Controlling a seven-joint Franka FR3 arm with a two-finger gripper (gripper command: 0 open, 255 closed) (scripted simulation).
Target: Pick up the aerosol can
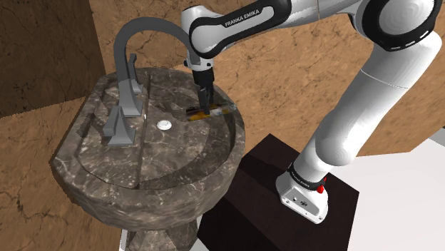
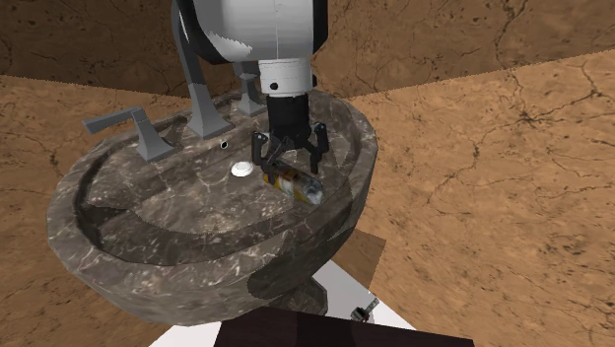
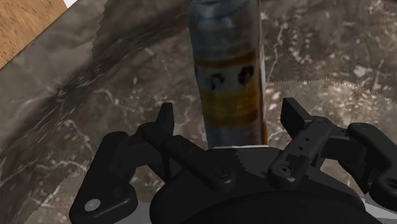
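The aerosol can [image 3: 228,76], dark grey with an orange-brown label band, lies on its side in the marble sink [image 1: 93,178], on the slope of the bowl near the rim. It also shows as a small can [image 1: 212,111] under the hand and as a can [image 2: 298,184] with a pale end cap. My gripper [image 3: 229,118] is open and points down over the can, one finger on each side of its body. A gap shows between each finger and the can. In the second exterior view the gripper [image 2: 289,148] hangs just above the can.
A grey arched faucet [image 1: 132,64] with a lever handle [image 2: 123,123] stands at the sink's back rim. The white drain plug [image 1: 165,124] sits in the bowl's middle, close to the can. The dark stand [image 1: 285,192] adjoins the sink. Brown cracked surfaces surround everything.
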